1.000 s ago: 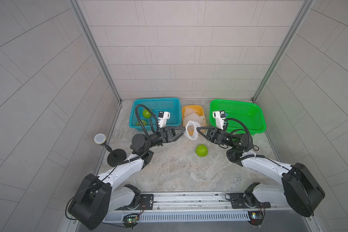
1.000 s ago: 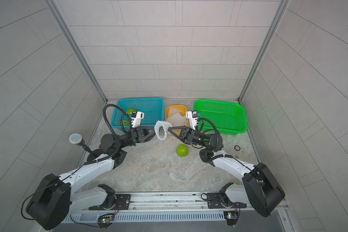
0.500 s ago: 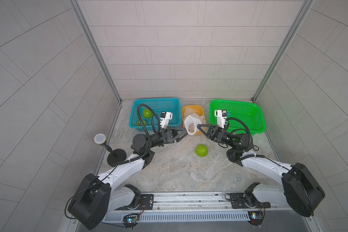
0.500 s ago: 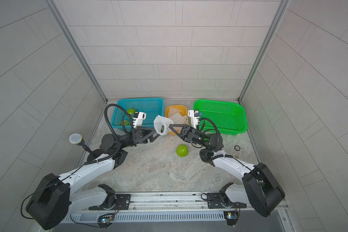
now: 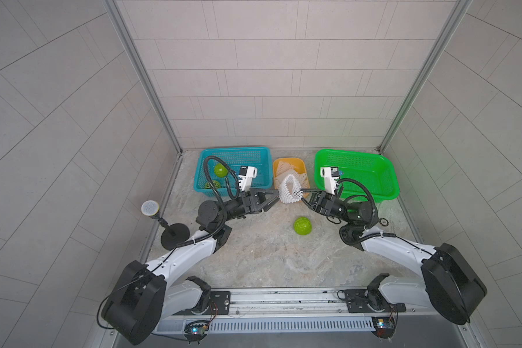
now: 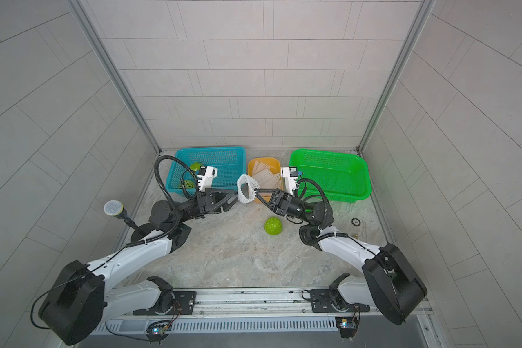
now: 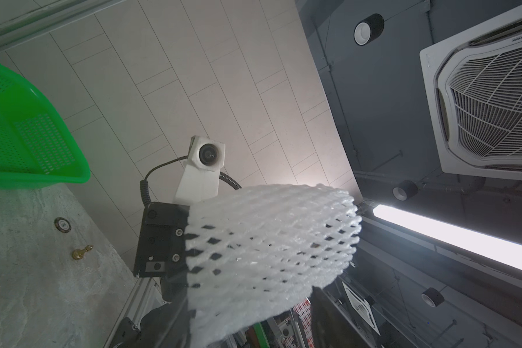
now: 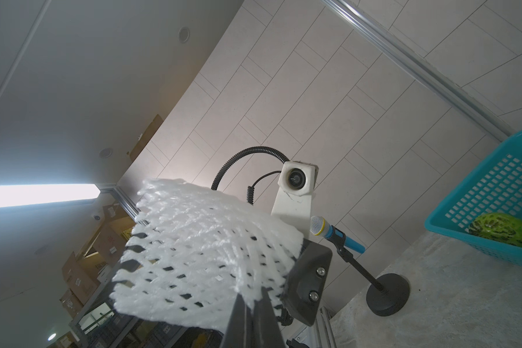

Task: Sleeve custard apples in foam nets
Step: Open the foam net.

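White foam fills the middle of my screens: the foam net [image 5: 287, 196] is held up off the table [image 5: 253, 256], just in front of the yellow basket [image 5: 299, 162] and between my two arms. It is a short tube. Its long axis stands close to upright, a little tilted, with one open mouth facing the overhead camera, so in a top view I look down into the ring [image 6: 244, 199].

The right gripper [image 5: 303, 190] is pinched tight on the net's wall. My right wrist view shows both fingers [image 8: 268, 319] closed together over the foam.

The left gripper [image 5: 276, 195] reaches the opposite side of the net with its jaws partly spread. I can't tell whether they actually press on it.

One custard apple [image 5: 302, 226] lies loose on the table, nearer the robot's base than the net and apart from it. A second custard apple [image 5: 220, 170] and a third custard apple [image 5: 209, 184] sit in the blue basket [image 5: 235, 149]. Spare nets [image 5: 287, 170] lie in the yellow basket.
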Tool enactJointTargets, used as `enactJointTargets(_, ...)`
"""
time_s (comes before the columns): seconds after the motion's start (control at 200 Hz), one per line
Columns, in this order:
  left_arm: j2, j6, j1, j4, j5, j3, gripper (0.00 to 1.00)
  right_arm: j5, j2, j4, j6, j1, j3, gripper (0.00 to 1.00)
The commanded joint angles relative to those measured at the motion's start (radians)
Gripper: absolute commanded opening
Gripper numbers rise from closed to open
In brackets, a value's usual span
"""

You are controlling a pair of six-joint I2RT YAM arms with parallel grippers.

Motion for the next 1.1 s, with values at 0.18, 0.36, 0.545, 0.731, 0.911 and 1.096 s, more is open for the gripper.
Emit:
enactJointTargets(0.18,-0.009,0.012,0.02,0.055,-0.011,-0.013,0.37,-0.013,-0.052,0.038,-0.002,-0.019,-0.029,0.0)
enactJointTargets(0.36,0.01,0.024,0.019,0.053,0.006,-0.023,0.18,-0.035,-0.052,0.037,-0.002,-0.023,-0.034,0.0)
enactJointTargets(0.545,0.021,0.041,0.02,0.053,0.022,-0.036,0.0,-0.046,-0.041,0.037,-0.005,-0.038,-0.039,0.0)
enactJointTargets(0.731,0.062,0.057,0.02,0.053,-0.004,-0.065,0.0,-0.064,-0.056,0.037,0.023,-0.103,-0.083,0.0)
enactJointTargets(0.911,0.143,0.057,0.019,0.052,-0.031,-0.075,0.0,-0.109,-0.057,0.025,0.048,-0.168,-0.159,0.0)
enactJointTargets(1.096,0.274,0.056,0.013,0.053,0.0,-0.063,0.0,-0.152,-0.049,0.0,0.056,-0.203,-0.214,0.0)
